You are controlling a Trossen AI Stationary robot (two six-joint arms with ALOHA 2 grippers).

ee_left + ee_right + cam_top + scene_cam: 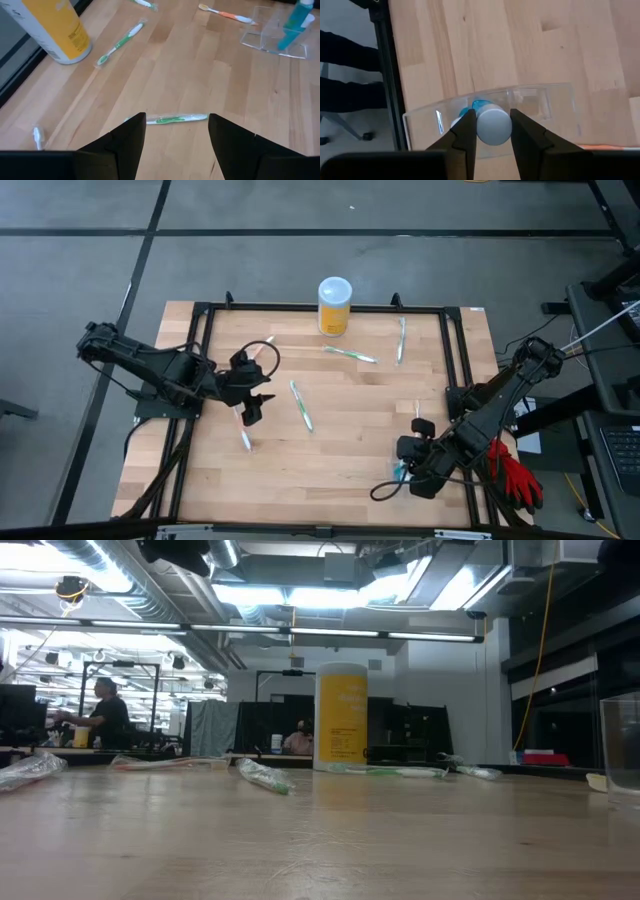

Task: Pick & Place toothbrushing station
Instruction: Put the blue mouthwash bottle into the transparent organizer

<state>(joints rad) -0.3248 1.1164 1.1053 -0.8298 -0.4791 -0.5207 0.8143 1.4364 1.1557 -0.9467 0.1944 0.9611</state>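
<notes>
**A:** How many toothbrushes are out on the wooden table?

**B:** From above I count six. One green one lies near the middle, just ahead of the left gripper. A second green one lies near the yellow jar, and a third brush lies farther toward the right edge. A pale one sits beside the left gripper, and another pale one lies behind it. The left wrist view also shows an orange-handled brush near the cup; from above it shows just behind the right gripper.

**A:** And the other pieces?

**B:** Two teal tubes with white caps, one clear plastic cup, one yellow jar with a white lid. The tubes stand inside the cup, at the table's front right corner.

**A:** What are the two claws doing?

**B:** The left gripper's fingers are spread wide and hold nothing, with the middle green brush lying across the gap beyond them. The right gripper is over the cup, its fingers narrowed around one tube's white cap and touching it on both sides.

**A:** Anyone else around?

**B:** At least two people are far off in the room behind the table.
</notes>
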